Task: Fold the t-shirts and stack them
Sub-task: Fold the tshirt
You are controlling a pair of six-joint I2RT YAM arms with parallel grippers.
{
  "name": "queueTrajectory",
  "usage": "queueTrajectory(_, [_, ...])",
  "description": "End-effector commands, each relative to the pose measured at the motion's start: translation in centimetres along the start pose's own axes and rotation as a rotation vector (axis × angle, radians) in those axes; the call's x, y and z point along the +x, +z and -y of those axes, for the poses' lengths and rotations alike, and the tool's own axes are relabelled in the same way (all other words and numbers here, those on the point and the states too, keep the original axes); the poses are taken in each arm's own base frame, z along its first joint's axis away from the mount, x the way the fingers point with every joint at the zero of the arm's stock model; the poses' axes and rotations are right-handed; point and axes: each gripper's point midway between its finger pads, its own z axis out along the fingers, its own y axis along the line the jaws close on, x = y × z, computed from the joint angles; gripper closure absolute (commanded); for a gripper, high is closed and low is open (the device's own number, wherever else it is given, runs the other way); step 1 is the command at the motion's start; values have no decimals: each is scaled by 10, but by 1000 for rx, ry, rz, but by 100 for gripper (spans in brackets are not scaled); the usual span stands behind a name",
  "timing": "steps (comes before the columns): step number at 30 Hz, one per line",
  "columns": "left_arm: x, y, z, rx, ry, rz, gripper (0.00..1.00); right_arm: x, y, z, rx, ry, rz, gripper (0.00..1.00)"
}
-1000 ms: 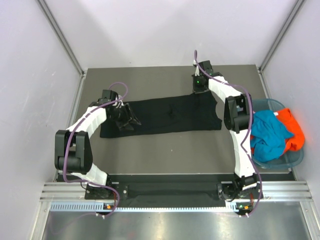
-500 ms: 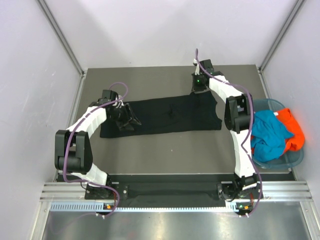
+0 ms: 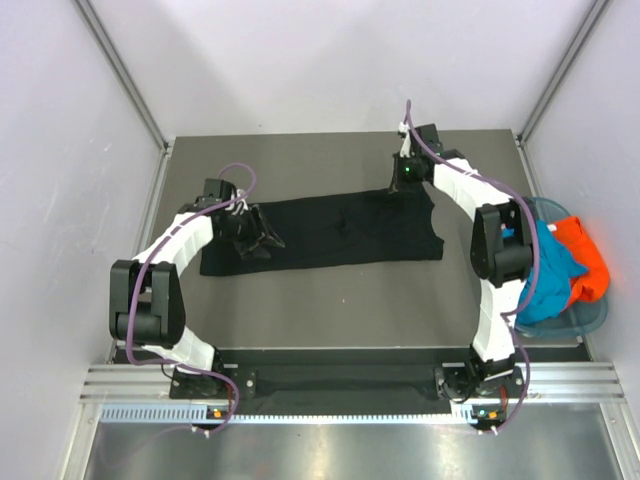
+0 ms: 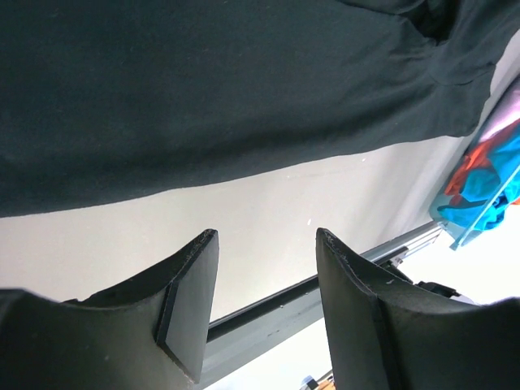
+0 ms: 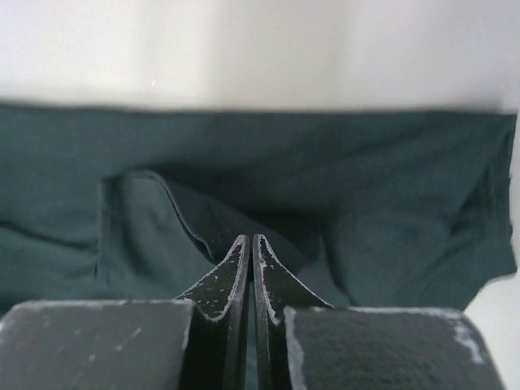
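Note:
The black t-shirt (image 3: 330, 230) lies spread flat across the middle of the table, long side left to right. My left gripper (image 3: 262, 243) is open and empty, low over the shirt's left part; in the left wrist view its fingers (image 4: 264, 244) frame bare table beside the shirt's edge (image 4: 203, 89). My right gripper (image 3: 398, 188) is at the shirt's far right edge. In the right wrist view it (image 5: 250, 238) is shut, with a raised fold of the black cloth (image 5: 390, 187) drawn up to the fingertips.
A translucent blue-green basket (image 3: 590, 320) stands at the table's right edge, holding a teal-blue shirt (image 3: 545, 270) and an orange shirt (image 3: 588, 255). My right arm's elbow hangs over it. Metal rails run along the near edge; walls close in the other sides.
My right arm has swung its elbow to the right, over the basket, and the right gripper has shifted slightly right and nearer. The left arm and the shirt look unchanged.

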Motion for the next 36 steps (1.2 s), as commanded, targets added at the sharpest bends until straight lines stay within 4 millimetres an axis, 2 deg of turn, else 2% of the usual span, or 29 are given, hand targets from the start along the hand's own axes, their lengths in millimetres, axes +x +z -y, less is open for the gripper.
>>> queueTrajectory(1, [-5,0,9,46,15,18,44,9,-23,-11,-34,34,-7,99])
queueTrajectory(2, [-5,-1,10,48,15,21,44,11,-28,-15,-49,46,-7,99])
queueTrajectory(3, [-5,-1,10,46,15,21,44,25,-26,-14,-54,58,-39,98])
queueTrajectory(5, [-5,-2,10,47,17,25,44,32,-32,-19,-76,62,-48,98])
queueTrajectory(6, [-5,-3,10,47,18,27,44,43,-33,-19,-77,64,-70,98])
queueTrajectory(8, [-4,-4,11,49,18,28,43,48,-41,-24,-91,68,-71,97])
queueTrajectory(9, [-4,-5,12,51,21,33,43,59,-41,-22,-86,74,-91,97])
queueTrajectory(11, [-2,-6,10,47,19,30,44,62,-50,-24,-90,80,-86,97])
queueTrajectory(12, [-2,-6,11,48,21,32,44,73,-50,-22,-86,83,-103,97])
queueTrajectory(14, [-2,-7,11,49,22,35,43,78,-57,-26,-101,95,-101,97])
queueTrajectory(18, [-1,-8,10,48,17,39,43,100,-65,-29,-112,112,-135,97])
queueTrajectory(23, [-1,-9,11,51,19,43,43,116,-78,-29,-110,101,-143,97])
queueTrajectory(29, [2,-6,8,50,13,31,43,143,-80,-17,-72,82,-201,95])
queueTrajectory(36, [1,-4,10,58,12,26,43,147,-65,-7,-48,51,-215,90])
